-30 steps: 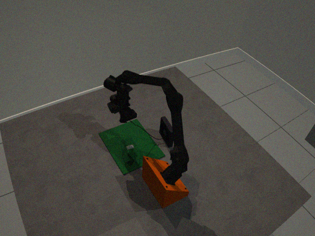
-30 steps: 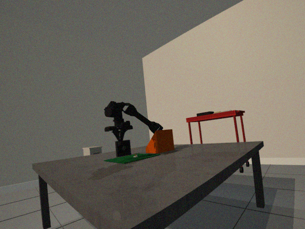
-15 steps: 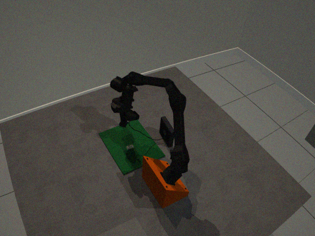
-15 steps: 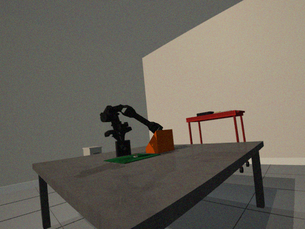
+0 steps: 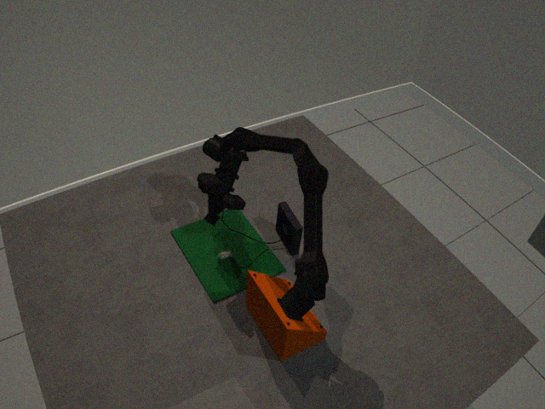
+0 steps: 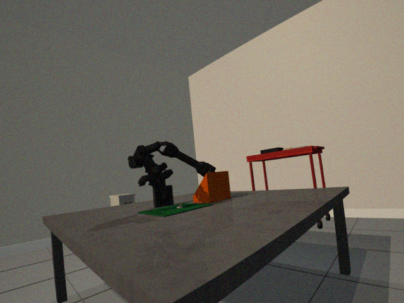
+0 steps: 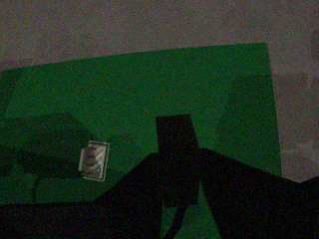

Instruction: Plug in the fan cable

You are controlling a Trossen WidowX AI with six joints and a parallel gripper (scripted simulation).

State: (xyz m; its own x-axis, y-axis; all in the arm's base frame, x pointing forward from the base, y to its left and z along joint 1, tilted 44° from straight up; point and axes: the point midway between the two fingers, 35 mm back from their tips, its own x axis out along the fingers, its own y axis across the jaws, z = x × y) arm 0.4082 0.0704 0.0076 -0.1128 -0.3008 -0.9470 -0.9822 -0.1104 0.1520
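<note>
A green board [image 5: 197, 246] [image 6: 163, 211] [image 7: 199, 80] lies flat on the table. Its small white four-pin header [image 5: 225, 255] [image 6: 178, 207] [image 7: 94, 160] stands near the board's middle and is bare. My gripper [image 5: 212, 219] [image 7: 177, 159] is shut on the black plug [image 7: 173, 131] and holds it over the board's far corner, apart from the header. In the wrist view the header is to the left of the plug. A thin black cable [image 5: 243, 235] runs from the plug across the board to the black fan [image 5: 288, 227] [image 6: 162, 198], which stands upright beside the board.
The arm's orange base block [image 5: 281, 321] [image 6: 213, 187] stands at the board's near right corner. A small white box [image 6: 121, 199] stands beyond the table's far edge. A red side table [image 6: 285, 153] stands off by the wall.
</note>
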